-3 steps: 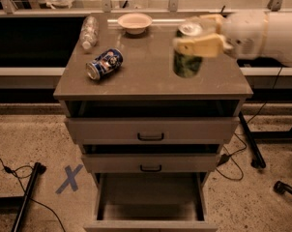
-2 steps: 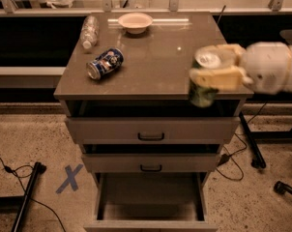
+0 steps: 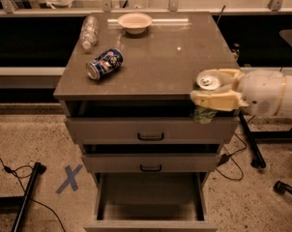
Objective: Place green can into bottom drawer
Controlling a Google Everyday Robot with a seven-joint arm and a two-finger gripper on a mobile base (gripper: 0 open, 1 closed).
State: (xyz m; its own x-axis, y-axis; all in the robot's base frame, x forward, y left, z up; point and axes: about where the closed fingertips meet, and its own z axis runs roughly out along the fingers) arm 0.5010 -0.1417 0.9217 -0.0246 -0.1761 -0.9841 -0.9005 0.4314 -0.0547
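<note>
Gripper [image 3: 204, 87] at the front right corner of the cabinet top [image 3: 155, 62], fingers pinched on the green can [image 3: 208, 81]. Can upright: silver top with pull tab facing up, mottled green base showing below the near finger [image 3: 214, 100]. Middle of can body hidden behind that finger. Positioned at the cabinet's front edge, above the top drawer [image 3: 151, 129]. Bottom drawer [image 3: 150, 199] open well below, plain floor visible. Arm cut off at the right edge.

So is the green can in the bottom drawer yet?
No, the pincer holds the can by the cabinet top's front corner, well above the drawer.
</note>
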